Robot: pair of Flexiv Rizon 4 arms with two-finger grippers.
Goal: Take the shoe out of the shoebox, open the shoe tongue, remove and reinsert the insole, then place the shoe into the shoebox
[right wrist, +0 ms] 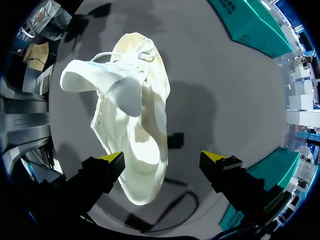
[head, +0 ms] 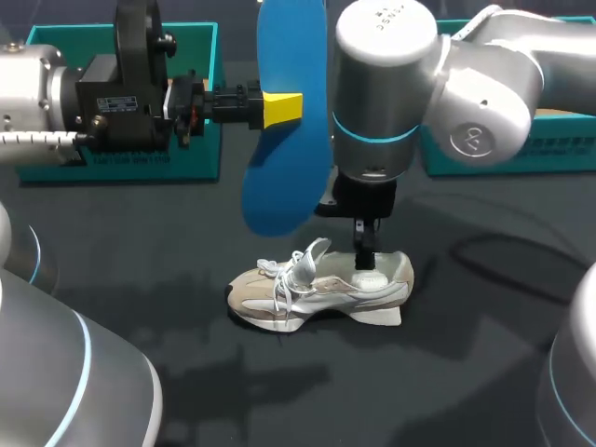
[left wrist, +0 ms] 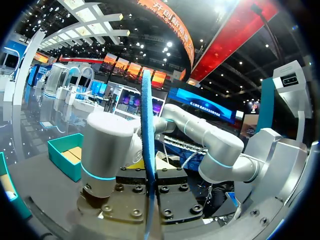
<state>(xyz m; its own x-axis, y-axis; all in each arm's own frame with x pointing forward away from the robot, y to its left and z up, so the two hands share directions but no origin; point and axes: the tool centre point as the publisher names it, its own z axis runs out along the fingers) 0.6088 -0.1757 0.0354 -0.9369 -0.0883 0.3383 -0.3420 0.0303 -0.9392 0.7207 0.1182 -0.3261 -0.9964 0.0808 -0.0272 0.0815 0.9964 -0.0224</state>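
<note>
A beige and white shoe [head: 317,289] lies on the dark table, its tongue [right wrist: 95,77] pulled up and forward. My right gripper [head: 365,253] hangs just over the heel and stands open [right wrist: 164,158]. The heel lies between its fingers, close to one fingertip [right wrist: 112,159] and well clear of the other. Raised above the table, a blue insole [head: 284,121] stands on edge with my left gripper [head: 279,107] shut on its middle. In the left wrist view the insole [left wrist: 146,150] shows edge-on between the gripper's [left wrist: 148,200] fingers.
A teal box [head: 121,93] stands at the back left behind my left arm. Another teal box [head: 521,149] stands at the back right, partly hidden by my right arm. Dark tabletop [head: 419,372] lies around the shoe.
</note>
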